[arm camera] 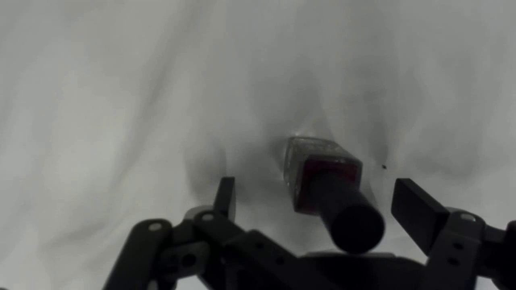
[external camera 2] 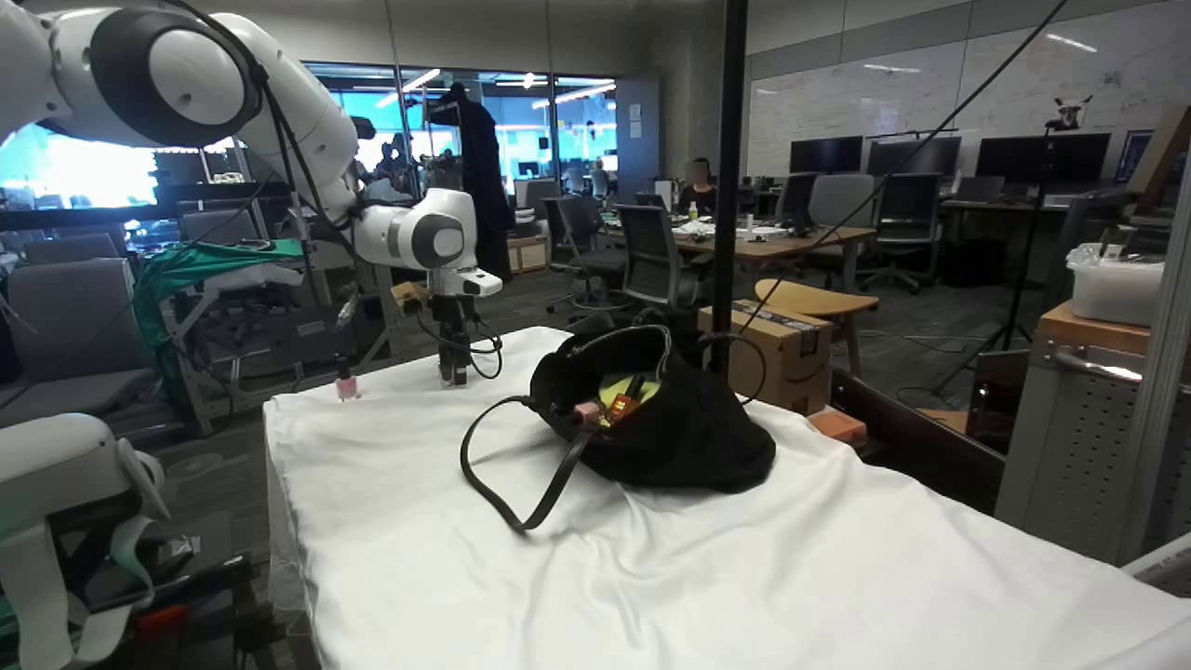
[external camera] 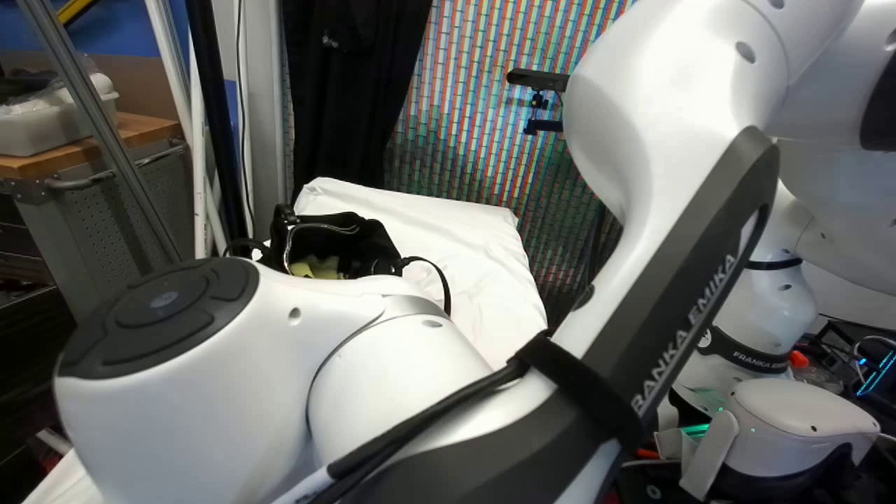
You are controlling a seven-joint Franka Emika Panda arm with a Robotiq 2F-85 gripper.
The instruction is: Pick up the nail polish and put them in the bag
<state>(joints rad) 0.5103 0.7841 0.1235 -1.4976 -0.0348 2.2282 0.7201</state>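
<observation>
In the wrist view, a nail polish bottle (arm camera: 330,169) with clear glass, dark red contents and a long black cap stands on the white cloth. My gripper (arm camera: 312,197) is open around it, with visible space between the bottle and each finger. In an exterior view the gripper (external camera 2: 454,374) is low over the far part of the table, its fingers largely hiding that bottle. A pink nail polish bottle (external camera 2: 347,387) with a dark cap stands near the table's edge. The black bag (external camera 2: 693,442) lies with its mouth open; inside are an orange-red bottle (external camera 2: 622,406), a pinkish one (external camera 2: 586,412) and something yellow-green.
The white cloth (external camera 2: 447,577) covers the table and has wrinkles. One bag handle (external camera 2: 484,484) loops out over it. Behind the bag are a dark upright pole (external camera 2: 729,186) and a cardboard box (external camera 2: 782,354). My arm (external camera: 420,364) blocks much of an exterior view.
</observation>
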